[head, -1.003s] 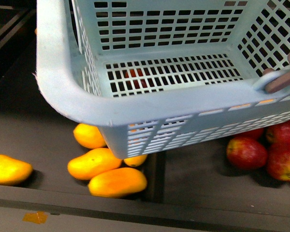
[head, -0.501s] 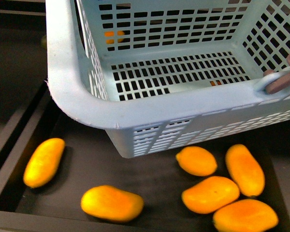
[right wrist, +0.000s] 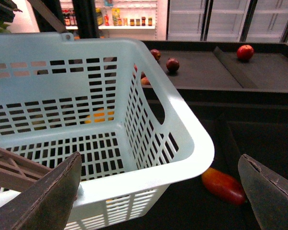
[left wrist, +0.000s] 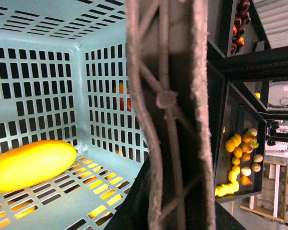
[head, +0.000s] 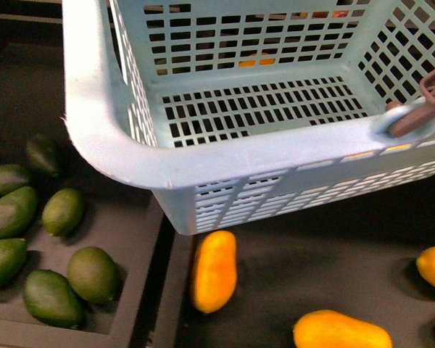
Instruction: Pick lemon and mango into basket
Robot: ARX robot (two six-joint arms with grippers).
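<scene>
**Basket Over the Mangoes, Right Claw Wide**

The pale blue slotted plastic basket point(head: 203, 156) loomed over the dark shelf point(head: 312, 246), and an elongated orange-yellow mango point(head: 214, 270) lay outside, just below its corner. The right gripper point(right wrist: 159, 160) gaped, holding nothing. The left gripper's state couldn't be told behind the brownish-mauve hoop handle point(left wrist: 170, 110).

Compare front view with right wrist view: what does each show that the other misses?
Front only: green avocados in the bin at left, and orange-yellow mangoes on the dark tray beside them. Right wrist only: the right fingers, spread wide with nothing held; red apples on the far shelf; a reddish elongated fruit by the basket's corner; glass-door cabinets behind. Both: the pale blue basket and its brownish handle.
</scene>
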